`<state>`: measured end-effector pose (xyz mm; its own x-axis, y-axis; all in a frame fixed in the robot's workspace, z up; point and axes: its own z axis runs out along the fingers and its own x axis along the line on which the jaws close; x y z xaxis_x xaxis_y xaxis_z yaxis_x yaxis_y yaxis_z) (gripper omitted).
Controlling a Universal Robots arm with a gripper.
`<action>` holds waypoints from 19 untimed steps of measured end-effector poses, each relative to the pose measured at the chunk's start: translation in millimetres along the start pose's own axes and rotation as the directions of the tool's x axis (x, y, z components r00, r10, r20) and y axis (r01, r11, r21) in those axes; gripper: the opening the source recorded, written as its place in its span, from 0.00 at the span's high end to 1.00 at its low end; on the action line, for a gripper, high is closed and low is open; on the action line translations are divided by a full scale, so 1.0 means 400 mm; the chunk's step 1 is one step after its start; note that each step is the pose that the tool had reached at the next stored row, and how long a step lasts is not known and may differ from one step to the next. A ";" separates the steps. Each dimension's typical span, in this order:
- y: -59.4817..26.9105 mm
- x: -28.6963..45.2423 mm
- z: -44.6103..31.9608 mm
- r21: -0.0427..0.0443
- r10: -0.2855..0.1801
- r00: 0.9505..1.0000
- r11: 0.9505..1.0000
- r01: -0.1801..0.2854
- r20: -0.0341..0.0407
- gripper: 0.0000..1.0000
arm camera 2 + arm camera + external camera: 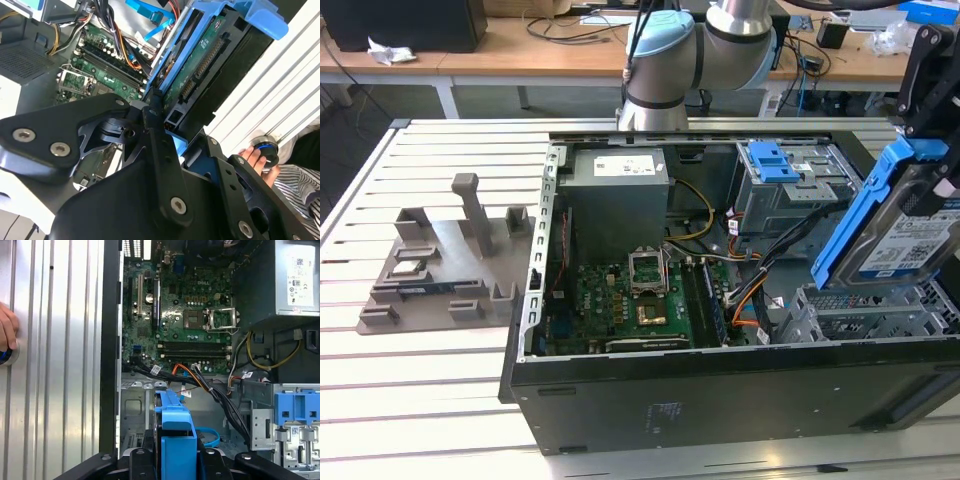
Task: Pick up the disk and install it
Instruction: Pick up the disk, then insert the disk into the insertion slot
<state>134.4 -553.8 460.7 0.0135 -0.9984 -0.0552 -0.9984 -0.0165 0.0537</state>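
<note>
gripper (926, 150) jaws clamped on the disk (905, 228), holding it tilted above the open computer case (720, 390)

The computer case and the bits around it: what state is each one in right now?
computer case: side panel off, lying flat, insides exposed
disk: gripped, lifted, tilted above the case
gripper: shut on the disk's blue frame
processor socket: lid raised, socket bare
blue latch: sitting atop the grey cage
person's hand: resting on a blue knob
</note>
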 end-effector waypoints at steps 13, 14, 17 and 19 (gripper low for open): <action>-0.004 0.002 0.002 0.000 0.001 1.000 1.000 -0.001 -0.001 0.63; -0.004 0.002 0.002 0.000 0.001 1.000 1.000 -0.001 -0.001 0.63; -0.004 0.002 0.004 0.000 0.001 1.000 1.000 -0.001 -0.001 0.63; -0.005 0.002 0.014 0.000 0.001 1.000 1.000 -0.001 -0.001 0.63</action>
<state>136.0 -554.4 455.1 0.0124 -0.9984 -0.0546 -0.9984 -0.0154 0.0536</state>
